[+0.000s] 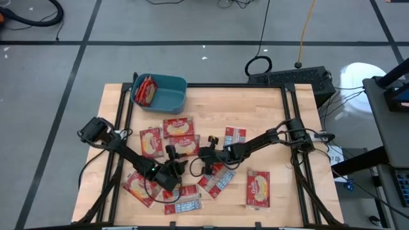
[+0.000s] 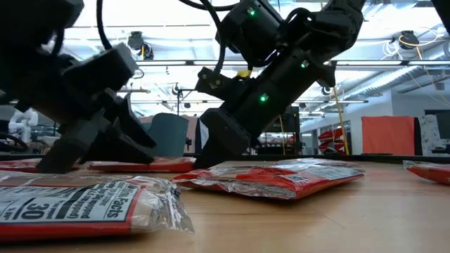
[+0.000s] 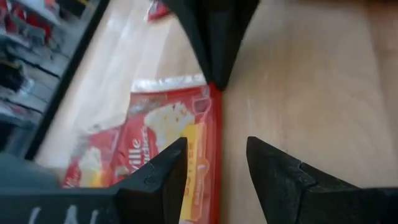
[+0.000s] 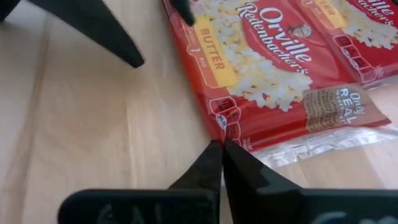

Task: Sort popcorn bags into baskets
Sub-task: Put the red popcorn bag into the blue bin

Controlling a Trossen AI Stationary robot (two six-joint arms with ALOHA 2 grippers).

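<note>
Several red popcorn bags lie flat on the wooden table. More than one point(image 1: 146, 91) stands in the teal basket point(image 1: 171, 99) at the far left. My right gripper point(image 4: 222, 148) is shut, its tips down at the near long edge of a face-up bag point(image 4: 261, 56), which also shows in the high view point(image 1: 185, 145). My left gripper point(image 3: 217, 168) is open at that bag's other end. One of its fingers point(image 3: 155, 177) is over the bag and the other point(image 3: 280, 180) over bare wood. My right gripper meets the bag's near long edge point(image 4: 225, 127) close to a corner with its shut fingertips, slanting down from the table's right. Whether any film is caught between the tips, I cannot tell. The bag lies flat on the table. Whether my left gripper touches the bag, I cannot tell.
Another face-up bag point(image 4: 364, 28) lies just beyond the one being worked. More bags lie near the front edge point(image 1: 214, 182) point(image 1: 259, 190) point(image 1: 139, 186), and one shows its print side up point(image 2: 70, 204). Bare wood lies at the table's far right point(image 1: 255, 108).
</note>
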